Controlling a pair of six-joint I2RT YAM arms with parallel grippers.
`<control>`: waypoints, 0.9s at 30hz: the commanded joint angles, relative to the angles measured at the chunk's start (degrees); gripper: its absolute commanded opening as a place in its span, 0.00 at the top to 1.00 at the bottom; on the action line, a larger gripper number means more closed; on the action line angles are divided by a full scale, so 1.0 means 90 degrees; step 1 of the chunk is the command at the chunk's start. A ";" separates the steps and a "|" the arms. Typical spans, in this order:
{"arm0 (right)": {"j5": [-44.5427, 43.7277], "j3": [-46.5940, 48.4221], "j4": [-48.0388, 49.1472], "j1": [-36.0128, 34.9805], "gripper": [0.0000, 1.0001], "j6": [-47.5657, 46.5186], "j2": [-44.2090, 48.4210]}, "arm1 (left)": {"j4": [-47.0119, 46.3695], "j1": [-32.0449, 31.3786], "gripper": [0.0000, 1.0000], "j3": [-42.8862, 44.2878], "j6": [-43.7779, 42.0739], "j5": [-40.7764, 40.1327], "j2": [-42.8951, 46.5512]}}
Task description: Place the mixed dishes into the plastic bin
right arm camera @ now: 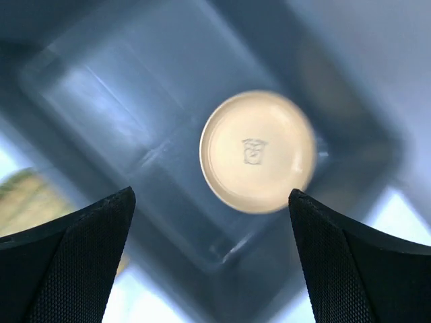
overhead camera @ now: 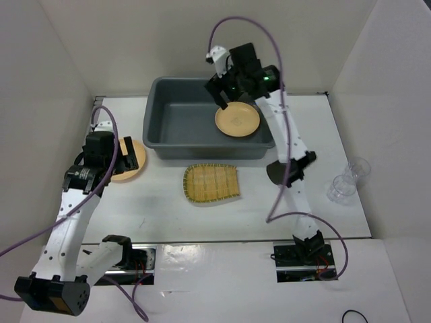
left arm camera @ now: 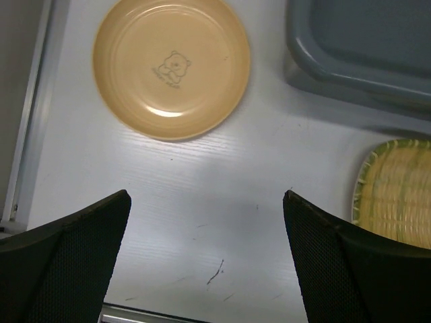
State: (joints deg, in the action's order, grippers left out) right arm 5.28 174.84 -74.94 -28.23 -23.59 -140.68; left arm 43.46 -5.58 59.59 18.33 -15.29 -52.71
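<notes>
One small round yellow-orange plate [overhead camera: 237, 120] is seen inside the big dark grey plastic bin [overhead camera: 151, 114], near its right front corner. The right gripper [overhead camera: 224, 96] is held over it with its jaws wide apart and nothing in them. The view from that wrist is blurred, but it can be told that the plate lies flat.

The second small round yellow-orange plate [left arm camera: 172, 67] is found on the white table [left arm camera: 202, 222], left of the bin. The left gripper [left arm camera: 205, 195] is held above the table with its jaws wide and nothing in them. The plate lies just ahead of its fingers, a little to their left. The left arm is much nearer to this plate, so it is likely to be picked up next, with a short reach forward.

The tan woven tray [overhead camera: 212, 183] is laid in front of the bin, its long side running left to right. The small clear cup [overhead camera: 347, 180] is set far right, nearer the right arm.
</notes>
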 commanded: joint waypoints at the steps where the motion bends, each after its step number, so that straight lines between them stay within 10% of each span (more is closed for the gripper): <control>1: -0.0448 -0.0615 0.0006 -0.0592 0.01 0.0405 0.2307 | 0.0170 0.0122 0.00 0.0301 0.0521 -0.0557 -0.0528; 9: -0.1418 -0.4883 0.0436 0.0155 0.01 0.0463 0.6007 | -0.0100 0.2437 0.00 0.0752 0.0894 0.2986 -0.2903; 19: -0.1474 -1.1099 0.2113 0.1916 0.01 0.0522 0.9367 | -0.0083 0.2738 0.00 0.0499 -0.0181 0.3066 -0.3460; 27: -0.1338 -1.2415 0.2544 0.2326 0.01 0.0580 1.0425 | -0.0210 0.3393 0.00 0.0068 0.0668 0.2050 -0.3109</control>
State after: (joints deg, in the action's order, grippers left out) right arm -6.52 62.39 -59.70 -7.70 -19.35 -49.76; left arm 42.46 23.00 60.38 21.26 6.63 -83.61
